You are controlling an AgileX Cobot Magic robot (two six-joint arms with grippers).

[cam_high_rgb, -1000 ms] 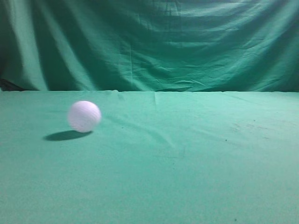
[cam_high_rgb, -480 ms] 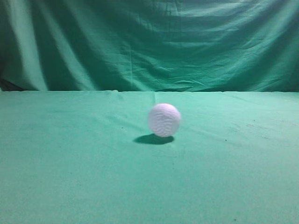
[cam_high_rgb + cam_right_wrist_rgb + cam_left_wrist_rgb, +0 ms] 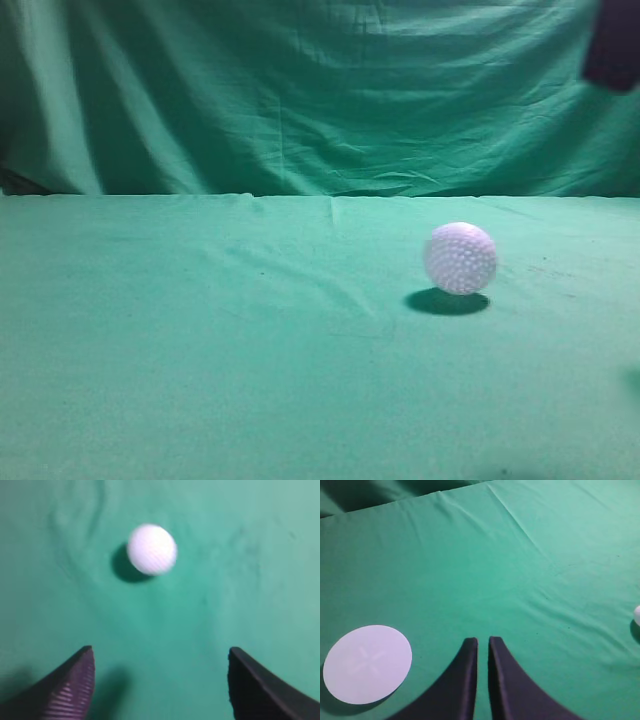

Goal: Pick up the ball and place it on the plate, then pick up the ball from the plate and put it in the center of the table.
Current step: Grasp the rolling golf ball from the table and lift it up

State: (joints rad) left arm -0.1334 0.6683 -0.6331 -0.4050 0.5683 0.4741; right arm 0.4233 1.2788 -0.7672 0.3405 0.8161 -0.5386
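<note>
The white dimpled ball (image 3: 460,258) sits on the green table (image 3: 250,380), right of the middle in the exterior view. In the right wrist view the ball (image 3: 151,549) lies ahead of my right gripper (image 3: 161,652), which is wide open, empty and above the cloth. A dark part of that arm (image 3: 612,45) shows at the exterior view's top right corner. My left gripper (image 3: 483,640) is shut and empty above the cloth. The round white plate (image 3: 367,664) lies to its left. The ball's edge (image 3: 637,614) shows at the far right of the left wrist view.
A draped green cloth backdrop (image 3: 320,90) hangs behind the table's far edge. The table cloth has soft wrinkles (image 3: 330,285) near the middle. The plate is out of the exterior view.
The ball has rolled across the table from the left, through the middle, to the right. A dark part of the right arm has come into the top right corner.
</note>
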